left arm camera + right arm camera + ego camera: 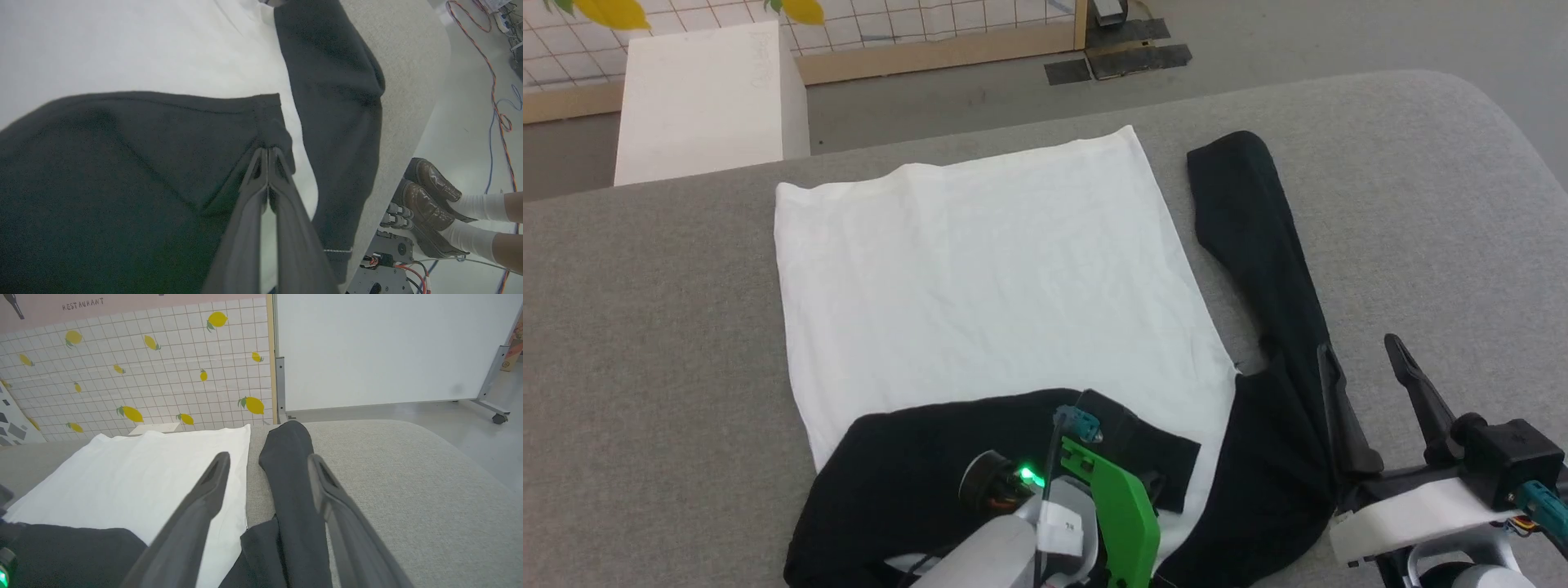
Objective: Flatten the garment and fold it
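The garment lies on the grey table, its white body spread flat with the hem toward the far edge and only faint creases across it. One black sleeve lies folded over the white body along the near edge, its cuff pointing toward the right edge. The other black sleeve lies off the body on the bare table surface, running from the shoulder at the near edge out toward the far right corner, slightly twisted where it meets the shoulder. The left gripper is a little above the table at the folded sleeve's cuff corner, jaws pressed together with the dark fabric puckered up around the tips, so it grips the garment there. The right gripper hangs at the near right, over the shoulder end of the outstretched sleeve, its jaws spread wide apart and holding nothing; in the right wrist view the sleeve runs up between the two fingers. Beyond the table's right edge, a person's brown shoes and white socks stand on the floor beside loose cables.
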Motion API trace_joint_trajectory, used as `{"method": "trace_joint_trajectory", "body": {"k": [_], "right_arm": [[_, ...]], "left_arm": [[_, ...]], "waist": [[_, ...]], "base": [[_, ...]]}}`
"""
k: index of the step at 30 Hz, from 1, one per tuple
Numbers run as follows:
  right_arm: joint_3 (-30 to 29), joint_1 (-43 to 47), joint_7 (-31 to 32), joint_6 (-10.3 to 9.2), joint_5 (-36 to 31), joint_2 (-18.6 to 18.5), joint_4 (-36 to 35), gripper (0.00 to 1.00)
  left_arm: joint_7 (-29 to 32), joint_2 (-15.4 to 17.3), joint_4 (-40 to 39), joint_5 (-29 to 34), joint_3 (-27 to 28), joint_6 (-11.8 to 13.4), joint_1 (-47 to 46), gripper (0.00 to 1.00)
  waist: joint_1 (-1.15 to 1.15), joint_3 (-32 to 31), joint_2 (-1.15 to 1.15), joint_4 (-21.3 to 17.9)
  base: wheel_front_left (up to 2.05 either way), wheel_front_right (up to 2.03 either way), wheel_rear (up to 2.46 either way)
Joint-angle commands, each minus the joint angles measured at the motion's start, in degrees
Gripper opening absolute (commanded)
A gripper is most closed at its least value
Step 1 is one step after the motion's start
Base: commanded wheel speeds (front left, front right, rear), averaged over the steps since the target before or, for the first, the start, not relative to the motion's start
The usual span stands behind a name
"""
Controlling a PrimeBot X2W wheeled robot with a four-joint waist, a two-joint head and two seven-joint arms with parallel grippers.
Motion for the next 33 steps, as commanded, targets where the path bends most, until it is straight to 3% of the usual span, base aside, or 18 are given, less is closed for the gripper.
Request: {"method": "trace_joint_trajectory", "body": {"k": [1,2,8,16,22,27,33], "right_arm": [[0.1,-0.8,-0.3,-0.09,0.4,0.0,0.3,1.0],[0.1,-0.8,-0.2,-0.09,0.3,0.0,0.4,1.0],[-0.8,-1.8,1.5,-0.09,-0.7,0.0,0.9,1.0],[-4.2,-10.8,9.2,-0.09,-2.8,-1.3,4.5,1.0],[-5.5,-24.6,17.6,-0.09,-1.3,-4.3,13.0,1.0],[-6.7,-37.1,23.2,-0.09,-0.5,-6.0,21.9,1.0],[-10.5,-48.2,29.0,-0.09,-3.9,-7.1,32.0,1.0]], "left_arm": [[0.0,-0.2,0.4,-0.3,0.0,-0.6,0.2,0.82],[-0.7,-0.3,0.4,-0.8,0.4,-0.9,0.1,1.0],[-10.7,1.0,-4.5,-2.6,7.4,-1.1,-0.5,1.0],[-29.9,10.0,-10.3,0.7,23.8,6.6,3.4,1.0],[-38.0,14.8,-10.5,3.8,32.7,9.4,5.9,1.0],[-38.7,13.5,-13.7,8.2,39.8,10.3,5.9,1.0],[-38.7,8.4,-16.0,12.2,44.7,6.2,5.7,1.0]], "waist": [[0.0,0.1,0.0,0.6],[0.0,0.1,0.0,1.0],[0.0,0.2,0.0,3.5],[0.0,3.3,0.0,6.1],[0.0,9.6,0.0,8.4],[0.0,15.8,0.0,10.9],[0.0,20.8,0.0,13.8]], "base": [[0.0,0.0,0.0],[0.0,0.0,0.0],[0.0,0.0,0.0],[0.0,0.0,0.0],[0.0,0.0,0.0],[0.0,0.0,0.0],[0.0,0.0,0.0]]}}
